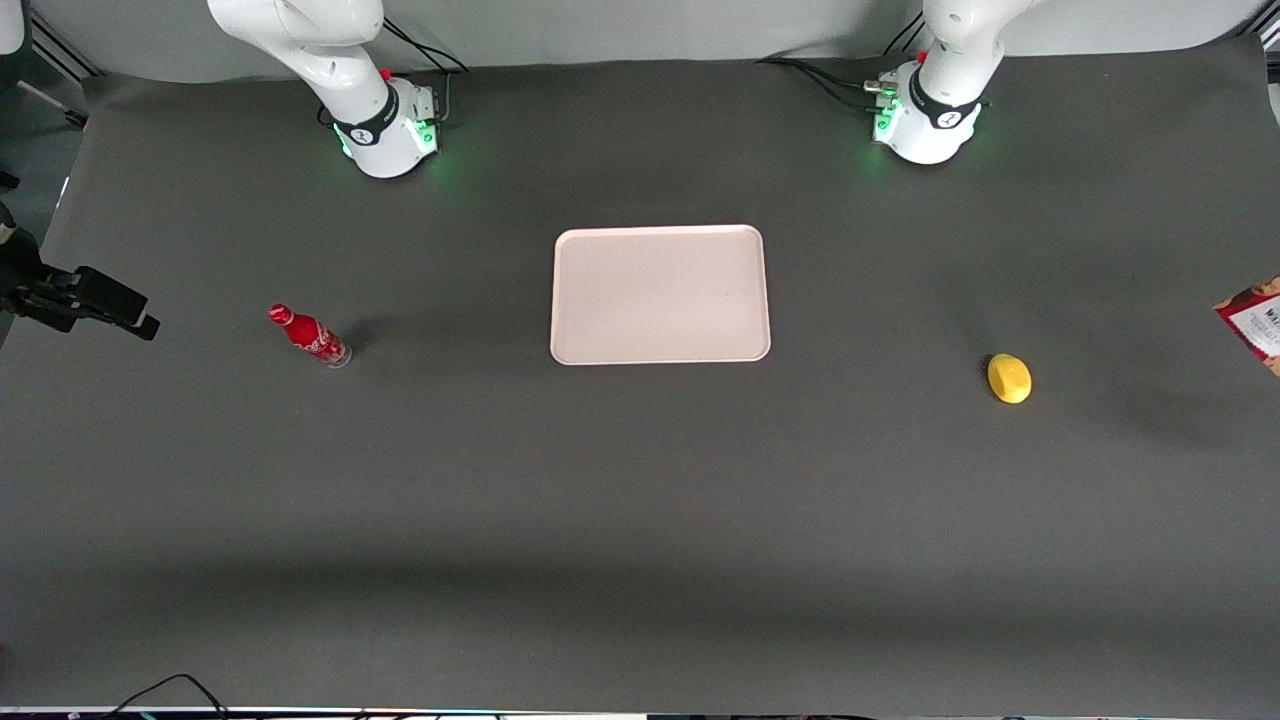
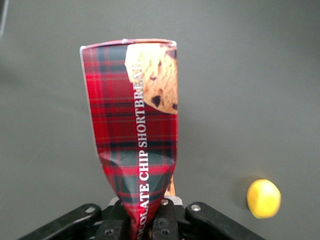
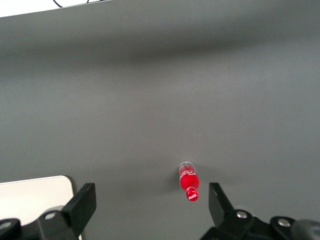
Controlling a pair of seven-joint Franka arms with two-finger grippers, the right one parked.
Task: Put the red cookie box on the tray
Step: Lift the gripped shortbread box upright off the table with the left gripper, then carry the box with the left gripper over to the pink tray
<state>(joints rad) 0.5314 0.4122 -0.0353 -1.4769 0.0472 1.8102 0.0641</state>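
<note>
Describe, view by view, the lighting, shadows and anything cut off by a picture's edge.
Front view: even light; a soft shadow beside the soda bottle; green glow at both arm bases; the red cookie box is cropped by the edge. Left wrist view: the gripper, shut on the box, is cropped; a faint shadow beside the lemon. Right wrist view: a broad dim band crosses the table.

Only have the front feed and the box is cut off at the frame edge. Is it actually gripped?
Observer: Yes. In the left wrist view the gripper has its jaws shut on the red cookie box, crumpling the pinched end.
Operator: Lifted or on the table?
Observer: Lifted, it seems; it hangs from the gripper with the dark table far beneath it.
Operator: Anything under it?
Observer: Only the yellow lemon, off to the side, not touching.
Operator: Tray free?
Observer: You see that yourself: the tray is bare, mid-table, toward the parked arm from the box.
</note>
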